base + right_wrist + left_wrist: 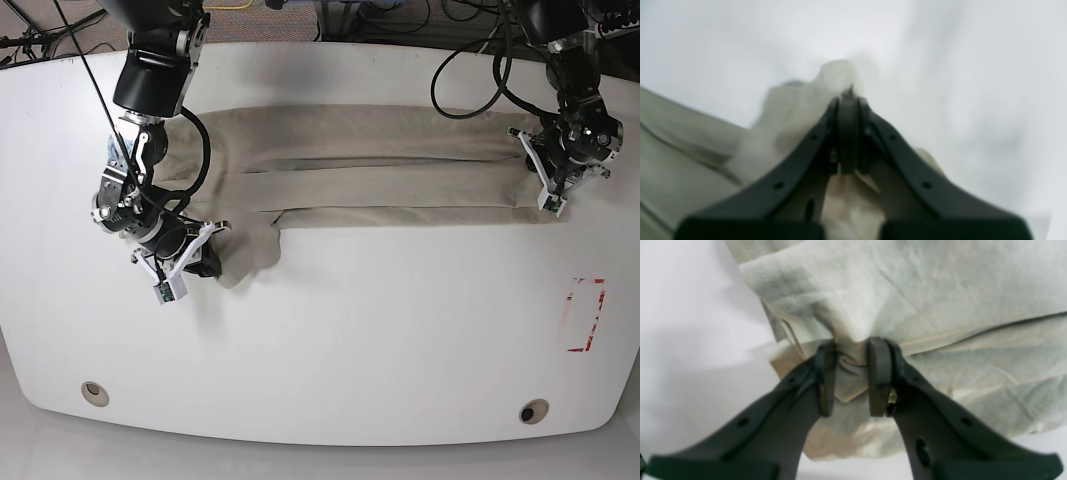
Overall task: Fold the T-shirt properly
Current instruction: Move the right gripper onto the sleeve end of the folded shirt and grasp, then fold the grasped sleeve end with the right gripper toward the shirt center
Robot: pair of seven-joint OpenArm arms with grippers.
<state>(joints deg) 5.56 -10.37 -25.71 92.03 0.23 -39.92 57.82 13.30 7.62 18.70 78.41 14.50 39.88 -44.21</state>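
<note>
No readable text, brand, number or label anywhere — the T-shirt is plain, no print. Only sign-like thing is a red rectangular outline mark on the white table, near its edge on the side of the left arm — no lettering legible on it. The right wrist view is too blurred to read anything.
</note>
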